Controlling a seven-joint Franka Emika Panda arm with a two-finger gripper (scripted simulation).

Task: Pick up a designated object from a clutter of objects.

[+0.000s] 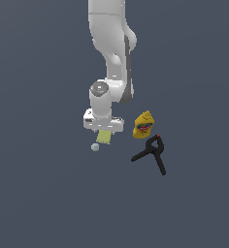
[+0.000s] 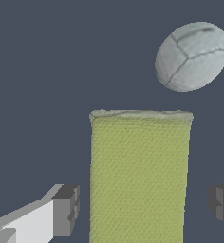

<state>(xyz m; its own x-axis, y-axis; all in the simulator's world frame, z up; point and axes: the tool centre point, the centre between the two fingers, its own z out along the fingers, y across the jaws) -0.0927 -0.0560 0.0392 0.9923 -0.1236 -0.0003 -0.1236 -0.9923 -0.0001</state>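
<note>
The designated object, a flat pale yellow-green block [image 1: 105, 137], lies on the dark floor just under my hand. In the wrist view the block [image 2: 138, 175] fills the middle, and my gripper [image 2: 144, 209] is open astride it. One fingertip [image 2: 66, 210] stands off one long side and the other fingertip [image 2: 223, 205] off the opposite side, each with a visible gap. In the exterior view the gripper [image 1: 104, 131] is low over the block, its fingers mostly hidden by the white hand.
A small whitish ball [image 1: 95, 147] [image 2: 191, 56] rests close to the block's end. A yellow mustard bottle [image 1: 143, 125] lies toward the exterior view's right, with a black spring clamp [image 1: 151, 152] just below it.
</note>
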